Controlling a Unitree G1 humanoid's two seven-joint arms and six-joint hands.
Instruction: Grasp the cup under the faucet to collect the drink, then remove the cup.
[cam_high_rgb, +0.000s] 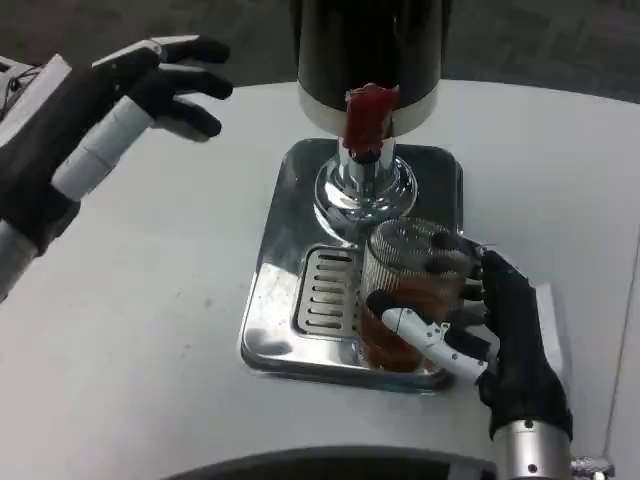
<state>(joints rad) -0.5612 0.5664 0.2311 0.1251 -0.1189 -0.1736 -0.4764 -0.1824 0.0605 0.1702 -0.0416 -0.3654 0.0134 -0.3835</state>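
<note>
A: Cup (405, 295) first, please: where is it?

B: Above the dispenser's shiny steel base (275, 250), over the base's near right corner, just right of the slotted drip grate (325, 290). It is upright, a clear ribbed glass with brown drink filling roughly the lower half.

A: Start from the left side, then. What is the left hand (130, 90) doing?

B: It hangs above the table's (130, 330) far left part, well apart from the dispenser. Its fingers are spread and stretched toward the right, with nothing in them.

A: And the middle?

B: The dispenser's dark tank (370, 50) rises at the far edge of the table, carried on a chrome column (362, 185) that stands on the steel base. A red tap handle (368, 115) sits at the front of the tank, above the column. The cup is nearer than the column and a little right of it.

A: The right hand (490, 330)?

B: It comes up from the near right edge of the table and is wrapped around the cup: dark fingers (445, 265) on the cup's right and far side, the white thumb (425, 330) across its near face. The hand holds the glass firmly between fingers and thumb.

A: Is the cup lifted?

B: I cannot tell whether its bottom touches the base.
</note>
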